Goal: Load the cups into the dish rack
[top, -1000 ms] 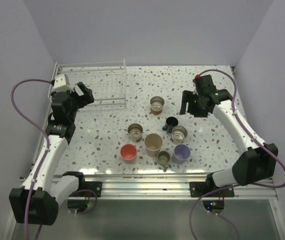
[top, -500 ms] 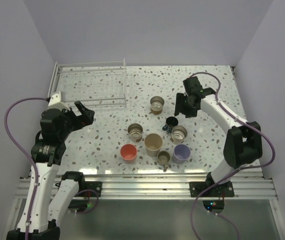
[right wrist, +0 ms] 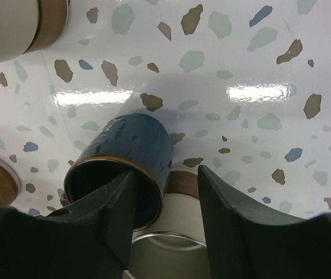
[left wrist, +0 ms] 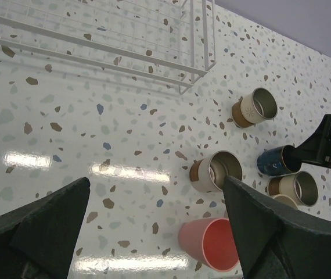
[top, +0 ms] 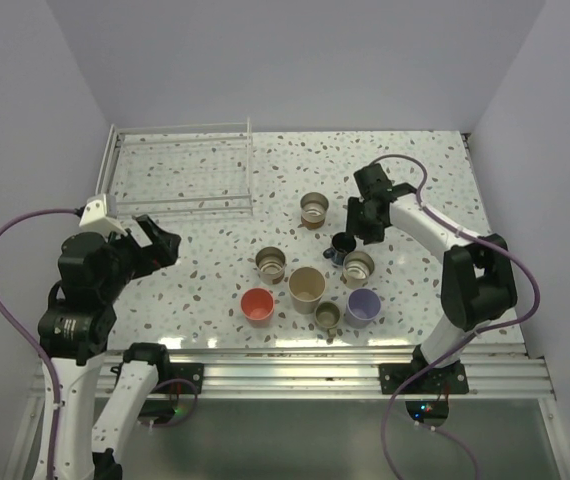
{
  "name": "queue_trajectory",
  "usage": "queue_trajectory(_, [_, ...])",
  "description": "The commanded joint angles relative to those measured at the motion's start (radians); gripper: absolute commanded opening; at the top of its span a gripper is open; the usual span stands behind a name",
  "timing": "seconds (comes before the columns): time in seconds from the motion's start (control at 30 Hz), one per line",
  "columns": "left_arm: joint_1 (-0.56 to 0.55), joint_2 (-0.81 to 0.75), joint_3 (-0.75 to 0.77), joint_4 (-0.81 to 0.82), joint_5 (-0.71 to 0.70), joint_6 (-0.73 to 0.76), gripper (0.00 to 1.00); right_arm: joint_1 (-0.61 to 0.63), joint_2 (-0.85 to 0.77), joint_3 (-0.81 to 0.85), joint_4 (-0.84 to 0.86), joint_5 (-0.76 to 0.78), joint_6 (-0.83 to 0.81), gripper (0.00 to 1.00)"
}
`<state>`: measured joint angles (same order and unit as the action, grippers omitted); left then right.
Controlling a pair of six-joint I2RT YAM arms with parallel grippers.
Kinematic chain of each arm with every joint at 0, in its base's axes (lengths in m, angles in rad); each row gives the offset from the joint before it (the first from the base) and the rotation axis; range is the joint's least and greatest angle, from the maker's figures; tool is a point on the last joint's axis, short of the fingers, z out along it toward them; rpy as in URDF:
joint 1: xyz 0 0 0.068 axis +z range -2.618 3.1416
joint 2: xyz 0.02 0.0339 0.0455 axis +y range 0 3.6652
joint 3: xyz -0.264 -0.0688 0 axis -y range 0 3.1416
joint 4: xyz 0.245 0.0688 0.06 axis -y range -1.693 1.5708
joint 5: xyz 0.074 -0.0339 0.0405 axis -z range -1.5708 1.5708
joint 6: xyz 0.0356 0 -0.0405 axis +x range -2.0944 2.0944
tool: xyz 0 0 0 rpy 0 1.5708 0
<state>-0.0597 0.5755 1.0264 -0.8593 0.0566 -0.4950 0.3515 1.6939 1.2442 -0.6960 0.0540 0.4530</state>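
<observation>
Right jaws descended, parted over dark blue cup [right wrist: 125, 152]; left jaws retreated, wide.

The top external camera looks steeply down from above the near edge onto the whole worktop [top: 205, 270]. The left wrist camera looks obliquely down past its fingers [left wrist: 38, 226] from farther off, sharing the dish rack [left wrist: 125, 35] corner and cups [left wrist: 215, 171]. The right wrist camera hangs close over the dark blue cup [right wrist: 125, 154], visible in all three views.

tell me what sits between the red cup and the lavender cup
In the top view, the beige cup and the small olive cup sit between the red cup and the lavender cup.
</observation>
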Motion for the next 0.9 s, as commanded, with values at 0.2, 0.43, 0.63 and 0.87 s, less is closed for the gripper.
queue_trajectory(0.2, [-0.002, 0.0, 0.058, -0.055, 0.023, 0.019, 0.99, 0.009, 0.006, -0.038, 0.046, 0.041, 0.016, 0.4])
queue_trajectory(0.43, [-0.002, -0.006, 0.05, -0.057, 0.026, 0.013, 0.99, 0.024, 0.02, -0.009, 0.036, 0.041, 0.021, 0.03])
queue_trajectory(0.63, [-0.002, 0.009, 0.084, -0.05, -0.046, 0.01, 1.0, 0.026, 0.001, 0.141, -0.048, 0.056, 0.021, 0.0])
queue_trajectory(0.87, [-0.002, 0.052, 0.129, 0.028, -0.007, 0.041, 1.0, 0.026, -0.045, 0.431, -0.178, 0.017, 0.062, 0.0])
